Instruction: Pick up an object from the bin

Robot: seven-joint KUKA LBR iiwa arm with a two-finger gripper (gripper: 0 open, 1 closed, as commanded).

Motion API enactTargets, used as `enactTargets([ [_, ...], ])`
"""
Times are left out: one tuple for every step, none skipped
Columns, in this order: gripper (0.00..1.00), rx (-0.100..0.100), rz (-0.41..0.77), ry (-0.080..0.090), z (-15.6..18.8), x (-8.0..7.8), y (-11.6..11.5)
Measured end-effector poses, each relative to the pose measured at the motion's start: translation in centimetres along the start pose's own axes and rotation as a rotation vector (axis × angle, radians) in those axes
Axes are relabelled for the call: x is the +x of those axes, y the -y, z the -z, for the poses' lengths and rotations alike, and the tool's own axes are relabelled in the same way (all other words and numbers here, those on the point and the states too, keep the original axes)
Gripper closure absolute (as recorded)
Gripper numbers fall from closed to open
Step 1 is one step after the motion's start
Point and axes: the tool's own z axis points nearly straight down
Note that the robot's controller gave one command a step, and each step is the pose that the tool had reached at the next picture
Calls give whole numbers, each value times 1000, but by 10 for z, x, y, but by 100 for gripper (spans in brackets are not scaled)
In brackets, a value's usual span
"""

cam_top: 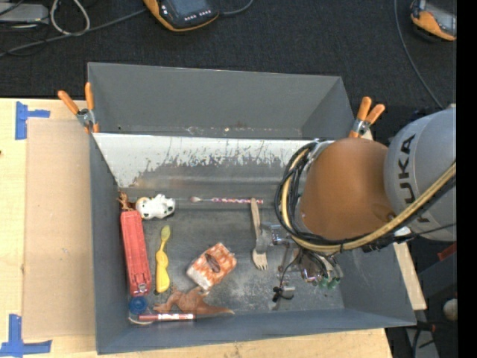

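Camera view: hand [286, 280] beside slim tan fork [258, 239].

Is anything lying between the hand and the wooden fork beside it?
Nothing visible does. The hand shows just right of the wooden fork, with only bare grey floor of the bin between them. The orange-and-white packet lies on the fork's far, left side.

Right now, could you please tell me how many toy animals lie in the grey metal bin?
2. A white toy animal lies near the left wall; a brown dinosaur-like toy lies along the near wall, left of centre. The arm may hide others.
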Motion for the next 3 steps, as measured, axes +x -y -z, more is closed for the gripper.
enactTargets([
  [0, 0, -2, 9, 4, -2, 0],
  [0, 0, 103, 10, -55, -23, -31],
  [0, -1, 143, 6, -100, -42, -49],
])
